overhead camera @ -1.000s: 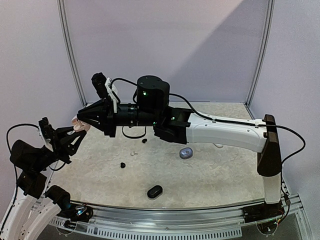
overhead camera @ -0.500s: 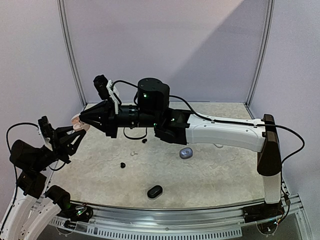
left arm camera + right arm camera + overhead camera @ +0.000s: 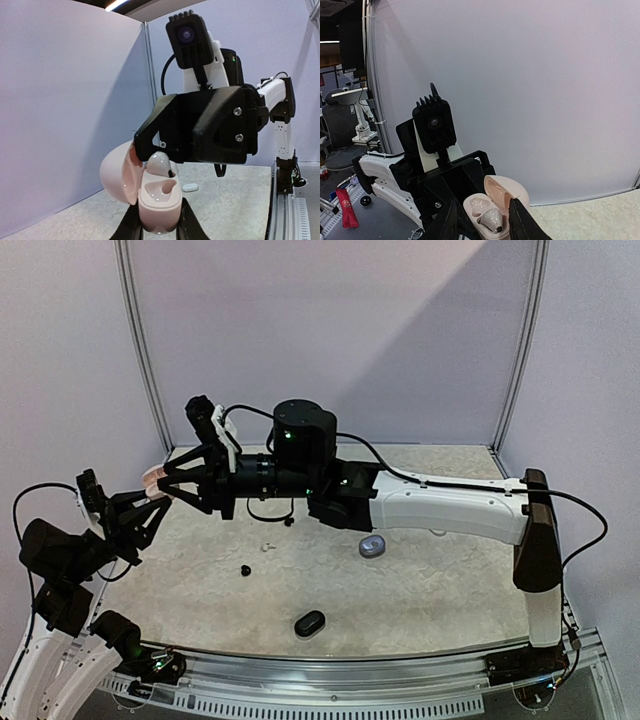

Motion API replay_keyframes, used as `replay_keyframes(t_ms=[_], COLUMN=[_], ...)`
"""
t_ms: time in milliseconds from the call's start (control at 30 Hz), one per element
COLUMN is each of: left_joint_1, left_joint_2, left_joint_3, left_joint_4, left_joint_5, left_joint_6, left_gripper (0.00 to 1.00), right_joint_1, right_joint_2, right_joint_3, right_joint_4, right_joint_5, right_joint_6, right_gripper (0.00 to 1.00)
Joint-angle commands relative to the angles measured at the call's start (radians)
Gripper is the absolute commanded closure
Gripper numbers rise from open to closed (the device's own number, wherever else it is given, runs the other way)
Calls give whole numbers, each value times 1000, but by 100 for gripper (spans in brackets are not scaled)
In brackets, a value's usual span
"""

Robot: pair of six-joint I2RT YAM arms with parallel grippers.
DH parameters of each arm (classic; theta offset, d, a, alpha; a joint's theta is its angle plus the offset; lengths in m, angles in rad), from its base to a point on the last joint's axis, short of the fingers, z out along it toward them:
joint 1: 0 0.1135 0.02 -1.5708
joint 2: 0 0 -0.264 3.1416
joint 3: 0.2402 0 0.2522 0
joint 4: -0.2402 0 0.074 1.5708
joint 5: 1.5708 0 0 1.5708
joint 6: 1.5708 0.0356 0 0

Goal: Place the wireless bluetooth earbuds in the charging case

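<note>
The pink charging case (image 3: 157, 200) is held upright with its lid swung open, and my left gripper (image 3: 160, 222) is shut on its base. A pale greyish earbud (image 3: 160, 164) sits in the far socket; the near socket (image 3: 162, 189) is empty. My right gripper (image 3: 482, 222) hangs over the case with its fingers (image 3: 520, 220) spread to either side of that earbud (image 3: 491, 218), not pinching it. From above, both grippers meet at the table's far left, right gripper (image 3: 165, 483) over left gripper (image 3: 150, 502).
On the table lie a black earbud (image 3: 245, 570), a small white earbud (image 3: 266, 547), another dark earbud (image 3: 288, 522), a grey-blue case (image 3: 372, 546) and a black case (image 3: 309, 623). The right arm (image 3: 450, 510) spans the table's back half. A side wall stands close on the left.
The right gripper's fingers have spread apart around the earbud, which now rests in the case socket. The left gripper and the case have stayed put.
</note>
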Motion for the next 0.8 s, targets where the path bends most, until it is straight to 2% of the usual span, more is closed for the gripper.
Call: replay_keyframes(t_ms=[0, 100, 167, 233, 467, 533, 600, 700, 767], left_joint_1=[-4, -4, -3, -3, 1, 2, 2, 3, 2], left_joint_2=[-2, -6, -5, -4, -7, -8, -11, -15, -17], left_joint_3=[9, -11, -19, -24, -43, -46, -52, -61, -66], left_joint_4=[-4, -43, -89, -134, -214, -214, -214, -214, -214], left_joint_5=[-41, -125, -211, -291, -456, -473, -479, -478, -472], left_joint_6=[-48, -105, -139, -158, -132, -112, -97, -87, -84], left_gripper=[100, 100, 100, 100, 100, 100, 100, 100, 100], right_joint_1=[-21, -49, -69, -91, -192, -210, -226, -244, -248], right_joint_2=[-2, -56, -82, -96, -52, -7, 63, 215, 311], right_joint_3=[-3, 22, 75, 128, 165, 171, 218, 359, 461], right_joint_4=[-61, -115, -201, -288, -582, -636, -702, -845, -942], right_joint_5=[44, 99, 155, 233, 500, 493, 389, 263, 244], right_joint_6=[-17, -25, -27, -13, 136, 136, 88, -8, -69], right_gripper=[63, 62, 55, 53, 53, 52, 50, 49, 48])
